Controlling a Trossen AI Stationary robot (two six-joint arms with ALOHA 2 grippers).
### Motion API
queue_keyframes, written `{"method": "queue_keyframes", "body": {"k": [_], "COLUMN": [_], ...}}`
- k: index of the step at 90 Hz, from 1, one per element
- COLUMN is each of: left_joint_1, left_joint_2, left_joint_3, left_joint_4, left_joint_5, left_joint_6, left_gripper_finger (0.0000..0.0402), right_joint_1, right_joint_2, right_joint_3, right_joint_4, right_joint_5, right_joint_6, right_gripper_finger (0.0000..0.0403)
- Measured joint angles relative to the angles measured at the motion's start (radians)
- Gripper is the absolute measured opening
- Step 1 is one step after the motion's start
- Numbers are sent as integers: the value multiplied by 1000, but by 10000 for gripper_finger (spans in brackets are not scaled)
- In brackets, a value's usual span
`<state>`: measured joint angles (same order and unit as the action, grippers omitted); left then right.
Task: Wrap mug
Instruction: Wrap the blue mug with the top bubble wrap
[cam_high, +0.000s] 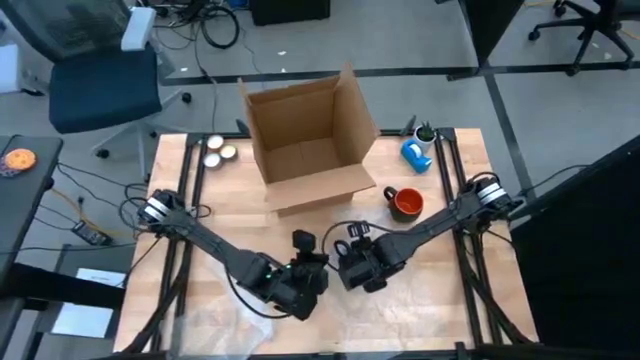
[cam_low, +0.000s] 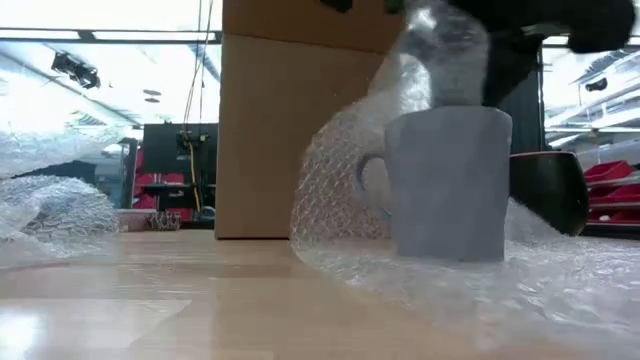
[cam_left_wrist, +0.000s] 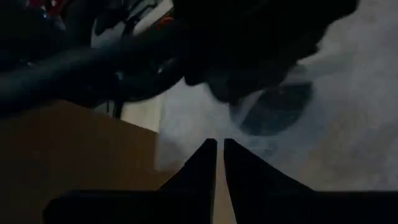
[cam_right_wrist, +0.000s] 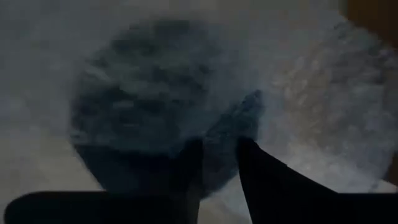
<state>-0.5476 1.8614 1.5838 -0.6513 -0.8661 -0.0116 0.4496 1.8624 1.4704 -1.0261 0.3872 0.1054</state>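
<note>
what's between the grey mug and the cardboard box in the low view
In the low view, a raised fold of bubble wrap stands between the grey mug and the cardboard box, curling round the mug's handle side.

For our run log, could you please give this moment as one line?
stage: wrapping | grey mug upright on bubble wrap | left gripper shut | right gripper pinching wrap

A pale grey mug (cam_low: 447, 180) stands under the black right gripper (cam_right_wrist: 219, 155), draped in clear wrap (cam_low: 340, 170) with a fine bubble pattern. Beyond the grippers sit a plain brown box (cam_high: 305, 135), a black mug with an orange-red inside and a blue tape roll (cam_high: 416, 154) on the light wood table (cam_high: 180, 300).
</note>
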Motion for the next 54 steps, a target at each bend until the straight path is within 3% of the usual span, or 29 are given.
{"method": "queue_keyframes", "body": {"k": [54], "left_joint_1": [-5], "left_joint_2": [-4], "left_joint_3": [0], "left_joint_4": [19], "left_joint_5": [-4], "left_joint_6": [2], "left_gripper_finger": [15], "right_joint_1": [12], "right_joint_2": [-81], "right_joint_3": [98], "right_joint_4": [-177], "right_joint_5": [54], "right_joint_6": [35], "right_gripper_finger": [74]}}
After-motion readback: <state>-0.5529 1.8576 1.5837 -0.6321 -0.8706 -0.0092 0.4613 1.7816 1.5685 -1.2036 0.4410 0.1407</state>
